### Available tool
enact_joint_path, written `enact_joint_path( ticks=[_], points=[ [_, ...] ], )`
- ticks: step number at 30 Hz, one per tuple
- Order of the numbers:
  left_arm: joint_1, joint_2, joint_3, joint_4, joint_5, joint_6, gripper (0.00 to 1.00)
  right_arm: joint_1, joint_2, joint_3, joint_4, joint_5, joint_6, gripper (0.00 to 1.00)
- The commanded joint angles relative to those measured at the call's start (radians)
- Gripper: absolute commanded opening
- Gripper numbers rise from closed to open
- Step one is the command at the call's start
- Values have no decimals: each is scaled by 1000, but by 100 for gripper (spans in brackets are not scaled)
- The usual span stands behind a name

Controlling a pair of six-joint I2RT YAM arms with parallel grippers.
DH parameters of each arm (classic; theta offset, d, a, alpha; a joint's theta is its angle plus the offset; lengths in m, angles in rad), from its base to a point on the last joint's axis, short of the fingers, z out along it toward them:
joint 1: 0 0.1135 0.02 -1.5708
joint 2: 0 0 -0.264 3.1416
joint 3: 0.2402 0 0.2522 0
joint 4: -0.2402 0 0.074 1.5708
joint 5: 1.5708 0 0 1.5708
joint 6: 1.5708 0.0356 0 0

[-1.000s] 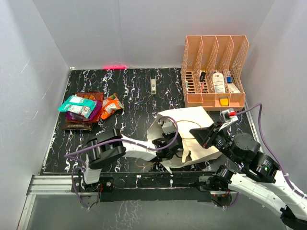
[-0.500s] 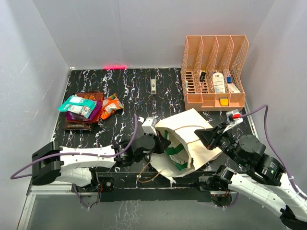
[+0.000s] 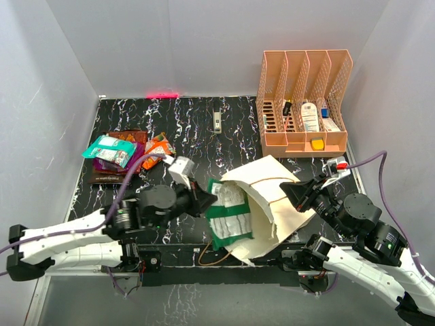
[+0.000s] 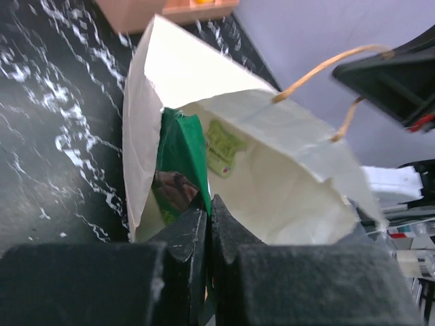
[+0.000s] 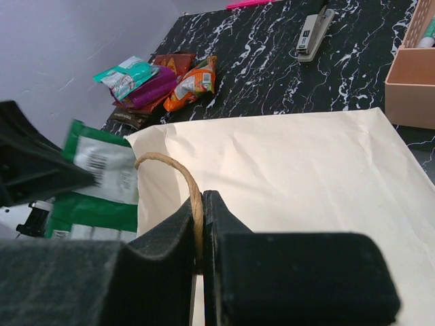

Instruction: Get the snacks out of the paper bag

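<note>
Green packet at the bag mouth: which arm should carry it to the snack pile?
Left. The left gripper is shut on the green packet, and the snack pile lies on that side. The right gripper pinches the cord handle of the paper bag, steadying it.

Blk marble table: snacks, bag, organiser

Pale, plain walls close in on three sides, a black white-veined tabletop sits below, a pink-red glow marks its far edge, and a peach mesh organiser stands far right.
</note>
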Motion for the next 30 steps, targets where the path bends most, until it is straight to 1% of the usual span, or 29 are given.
enact_joint_path(
  ticks=[1, 8, 12, 18, 20, 24, 28, 30],
  points=[
    [2, -86, 188, -194, -97, 122, 0, 2, 1, 17, 34, 28, -22, 8],
    [1, -56, 448, -385, -158, 234, 0, 2, -2, 14, 36, 27, -25, 8],
    [1, -25, 571, -469, -237, 272, 0, 2, -6, 12, 37, 29, -27, 8],
    [2, 20, 749, -549, -266, 336, 0, 2, -12, 12, 39, 27, -27, 8],
    [1, 18, 775, -540, -286, 337, 0, 2, -15, 11, 38, 26, -27, 8],
    [1, 31, 778, -486, -334, 361, 0, 2, -17, 9, 41, 27, -27, 8],
    [1, 114, 770, -451, -449, 418, 0, 2, -18, 8, 42, 24, -28, 8],
    [1, 171, 762, -419, -509, 478, 0, 2, -22, 7, 43, 22, -29, 8]
  ],
)
